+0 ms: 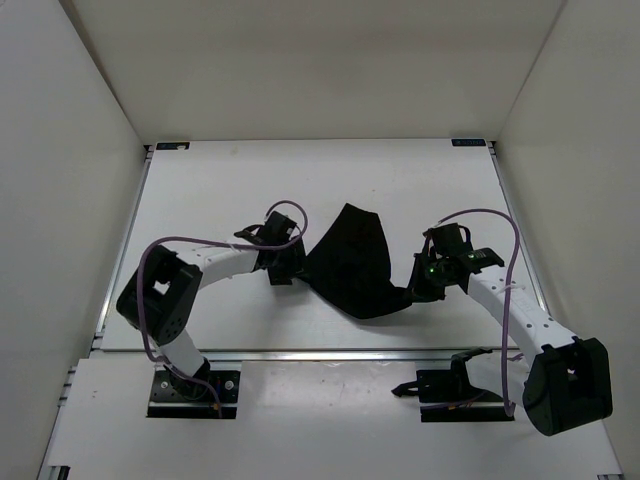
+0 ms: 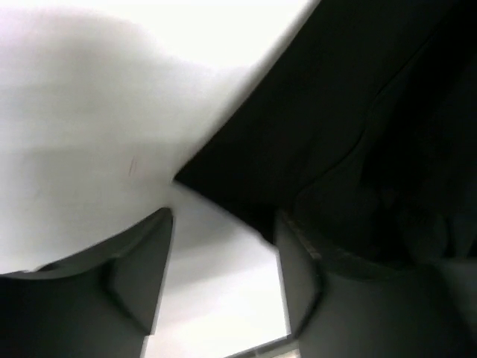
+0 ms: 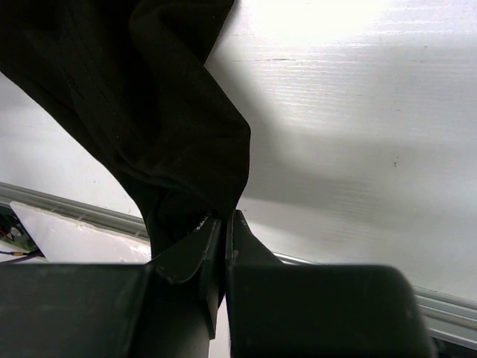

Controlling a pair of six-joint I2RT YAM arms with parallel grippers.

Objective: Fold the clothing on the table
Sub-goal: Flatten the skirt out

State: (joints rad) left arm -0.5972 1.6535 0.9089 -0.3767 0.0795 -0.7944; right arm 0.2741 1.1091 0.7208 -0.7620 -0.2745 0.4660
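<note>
Clothing (image 1: 352,265): black, bunched mid-tabletop (image 1: 400,180); its folds are hard to read.
Left gripper (image 2: 223,224): at its 9 o'clock, my fingers apart, bare tabletop between them; one finger blurs into the cloth, contact unclear.
Right gripper (image 3: 223,220): at its 4 o'clock, my fingers together, pinching its edge; the nipped part is hidden.

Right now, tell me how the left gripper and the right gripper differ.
The left gripper has its jaws apart; the right gripper has them shut. The left gripper holds nothing, the clothing lying beside one finger; the right gripper pinches a fold of it. Both sit at the clothing's edges.
</note>
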